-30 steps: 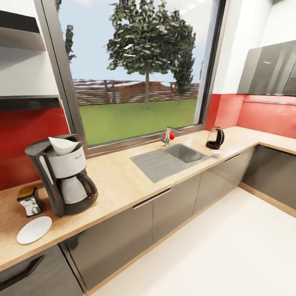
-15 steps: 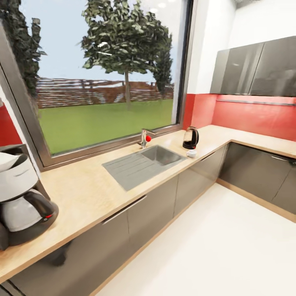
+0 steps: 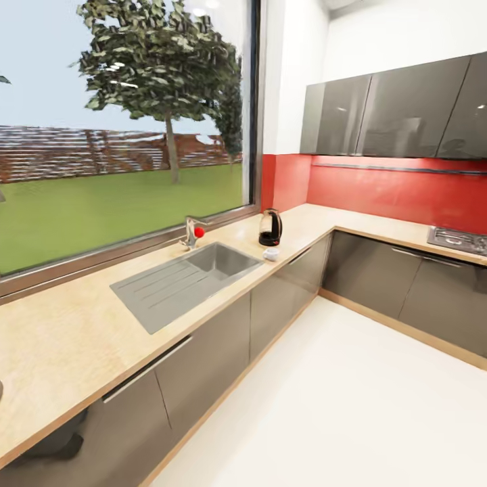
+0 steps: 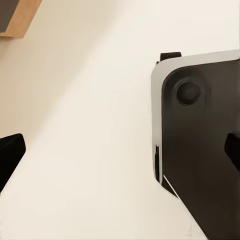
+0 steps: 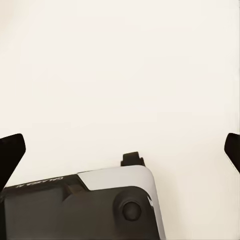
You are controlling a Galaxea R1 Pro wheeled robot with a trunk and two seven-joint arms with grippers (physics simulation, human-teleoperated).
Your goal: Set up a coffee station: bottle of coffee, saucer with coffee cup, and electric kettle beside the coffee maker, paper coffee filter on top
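Wood-grain surface: the kitchen countertop [image 3: 81, 331] runs along the window wall over dark grey cabinets [image 3: 203, 365] and turns the corner under a red backsplash [image 3: 392, 193].
Sink: a steel sink [image 3: 186, 274] with drainboard is set into the surface below the window, a tap [image 3: 191, 232] with a red knob behind it.
Electric kettle: the electric kettle [image 3: 270, 228] stands upright on the surface past the sink, near the corner.
Coffee cup: a small white object, apparently the coffee cup [image 3: 271, 254], sits on the surface just in front of the kettle, near the front edge; too small to make out a handle.
Hob: a cooktop [image 3: 460, 239] lies on the far run of the surface.
Wall cabinets: glossy grey units [image 3: 392, 108] hang above the backsplash.
Left pincer [image 4: 120, 150]: jaws spread wide apart, nothing between them, pointing at the pale floor [image 4: 90, 125] beside the robot's dark base [image 4: 200, 135].
Right pincer [image 5: 120, 150]: jaws likewise wide apart and empty, above the floor and the base.
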